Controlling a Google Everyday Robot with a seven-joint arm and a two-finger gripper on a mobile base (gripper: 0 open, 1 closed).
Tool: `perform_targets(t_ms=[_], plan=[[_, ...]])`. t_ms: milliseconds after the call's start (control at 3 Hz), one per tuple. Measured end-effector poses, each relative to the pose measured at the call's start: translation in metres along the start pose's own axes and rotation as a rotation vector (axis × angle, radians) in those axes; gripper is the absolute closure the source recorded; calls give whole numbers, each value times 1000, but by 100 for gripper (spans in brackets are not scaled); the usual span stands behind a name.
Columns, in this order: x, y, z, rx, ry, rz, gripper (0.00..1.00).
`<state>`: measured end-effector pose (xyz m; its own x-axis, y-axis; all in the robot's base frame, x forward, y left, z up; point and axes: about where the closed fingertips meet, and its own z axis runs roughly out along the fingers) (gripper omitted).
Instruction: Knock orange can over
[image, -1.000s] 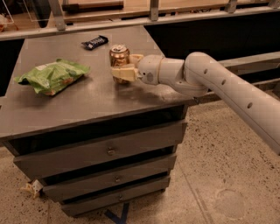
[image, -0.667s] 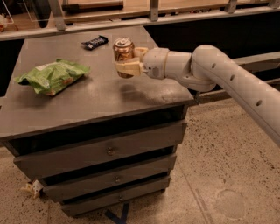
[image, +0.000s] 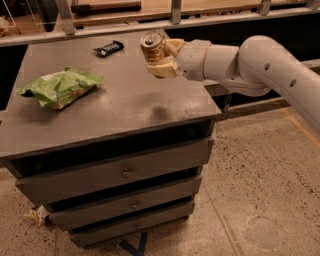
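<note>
The orange can (image: 151, 43) is a shiny copper-orange drink can with a silver top. It hangs tilted in the air above the right part of the grey cabinet top (image: 115, 117). My gripper (image: 157, 58) comes in from the right on a white arm (image: 240, 62). Its beige fingers (image: 161, 69) are closed around the can's lower half. The can does not touch the surface, and a soft shadow lies on the top below it.
A green crinkly chip bag (image: 60, 87) lies on the left of the cabinet top. A small black wrapped bar (image: 108, 48) lies at the back. The cabinet has three drawers (image: 125, 172). A metal rail (image: 100, 31) runs behind it. Speckled floor lies to the right.
The gripper has risen and moved to the right with the can in it. The can has left the cabinet top and now tilts in the air.
</note>
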<state>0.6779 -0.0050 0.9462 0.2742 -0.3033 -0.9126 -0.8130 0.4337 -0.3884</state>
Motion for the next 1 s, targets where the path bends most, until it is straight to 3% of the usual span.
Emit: perform_targets(t_ms=[333,667,1000], plan=[[-6,-6,-13,77,60,-194,100],[-8,-17,-20,89,90,-365,100],[-12,-23,-21,-13,91,-478,100]])
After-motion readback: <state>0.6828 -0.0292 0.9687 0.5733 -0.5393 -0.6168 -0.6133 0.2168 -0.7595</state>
